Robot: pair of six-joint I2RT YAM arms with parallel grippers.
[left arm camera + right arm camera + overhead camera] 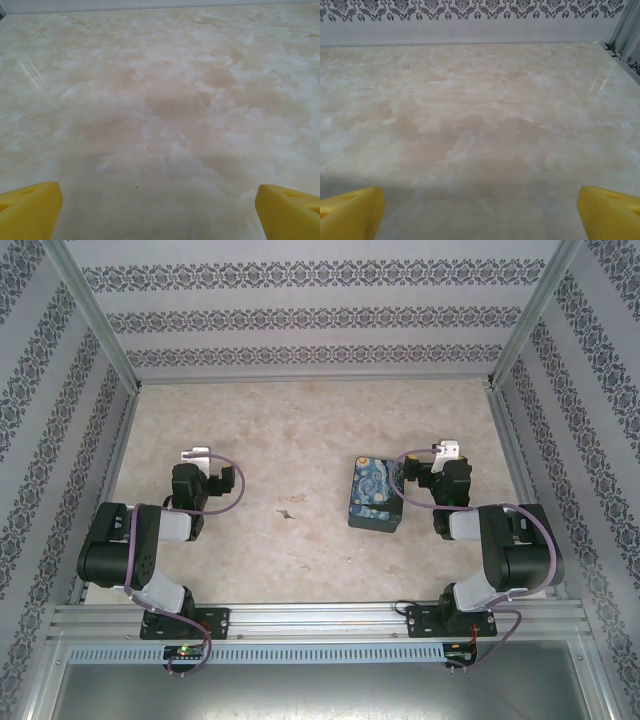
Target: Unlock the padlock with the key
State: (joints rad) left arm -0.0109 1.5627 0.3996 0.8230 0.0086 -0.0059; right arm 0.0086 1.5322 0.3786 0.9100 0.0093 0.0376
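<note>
Left gripper (pixel 160 210) and right gripper (pixel 480 210) gape wide and empty, while a dark speck (pixel 287 512) near the tin (pixel 375 495) is too small to identify.

On my overhead feed, the rectangular blue-and-yellow swirl-painted tin (pixel 372 495) lies on the pale marbled tabletop (pixel 300 420), right of centre. A tiny dark-grey sliver (pixel 287 512) lies to its left, well apart from it and roughly midway between the two arms (too small for me to tell key from padlock). The right arm's end sits just beside the tin's right edge. Through the wrist cameras, tabletop stretches ahead between the wide-set fingertips of the left gripper (pixel 160 212) and the right gripper (pixel 480 212).
</note>
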